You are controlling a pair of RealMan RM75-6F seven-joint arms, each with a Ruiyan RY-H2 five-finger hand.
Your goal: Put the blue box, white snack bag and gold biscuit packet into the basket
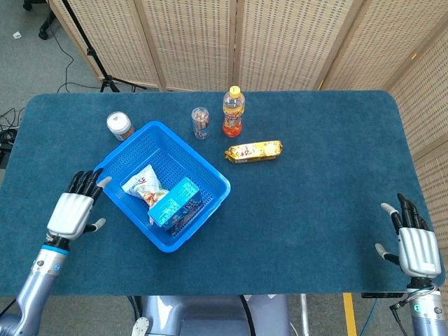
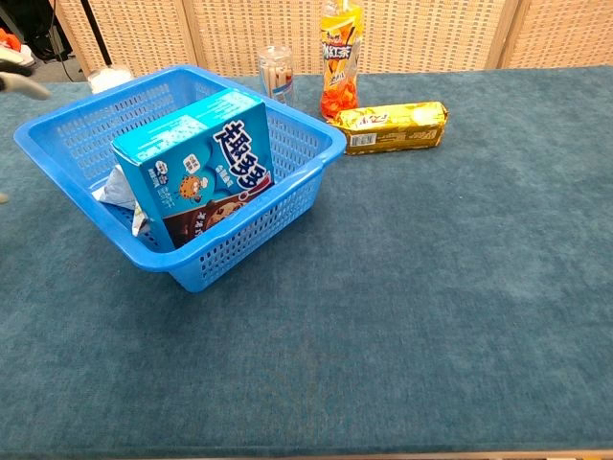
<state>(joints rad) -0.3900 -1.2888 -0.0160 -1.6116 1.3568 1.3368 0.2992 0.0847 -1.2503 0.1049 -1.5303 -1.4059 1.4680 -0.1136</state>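
The blue basket (image 1: 210, 168) (image 2: 316, 168) stands left of the table's middle. Inside it, the blue box (image 1: 176, 202) (image 2: 196, 172) leans upright, and the white snack bag (image 1: 144, 185) (image 2: 115, 187) lies beside it, mostly hidden behind the box in the chest view. The gold biscuit packet (image 1: 253, 150) (image 2: 395, 126) lies on the cloth to the right of the basket. My left hand (image 1: 73, 208) hovers left of the basket, fingers spread, holding nothing; only a fingertip (image 2: 21, 84) shows in the chest view. My right hand (image 1: 414, 245) is open at the near right corner.
An orange drink bottle (image 1: 233, 112) (image 2: 340, 57) and a clear jar of sticks (image 1: 201, 122) (image 2: 275, 72) stand behind the basket. A small lidded jar (image 1: 120, 125) sits at the back left. Folding screens close off the far side.
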